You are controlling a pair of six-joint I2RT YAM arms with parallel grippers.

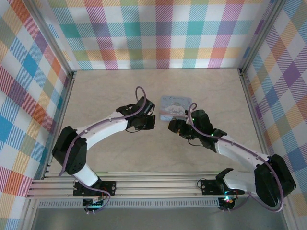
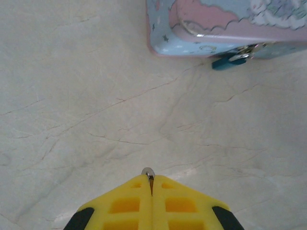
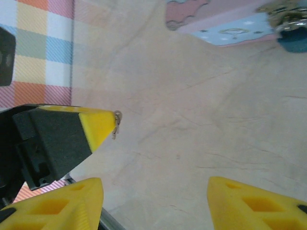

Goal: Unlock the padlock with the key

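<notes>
— Where was the key (image 2: pixel 147 171) kept?
— It was pinched in the closed left gripper (image 2: pixel 151 181). The right gripper (image 3: pixel 156 191) was held open, empty. The padlock (image 2: pixel 230 61) was seen farther off, on the tin box (image 2: pixel 192 28)

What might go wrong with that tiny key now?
The left pincer grips the key right at its pad tips, so it might slip or twist. The padlock on the tin box is tiny, and the open right pincer isn't holding it, so it may get pushed aside.
</notes>
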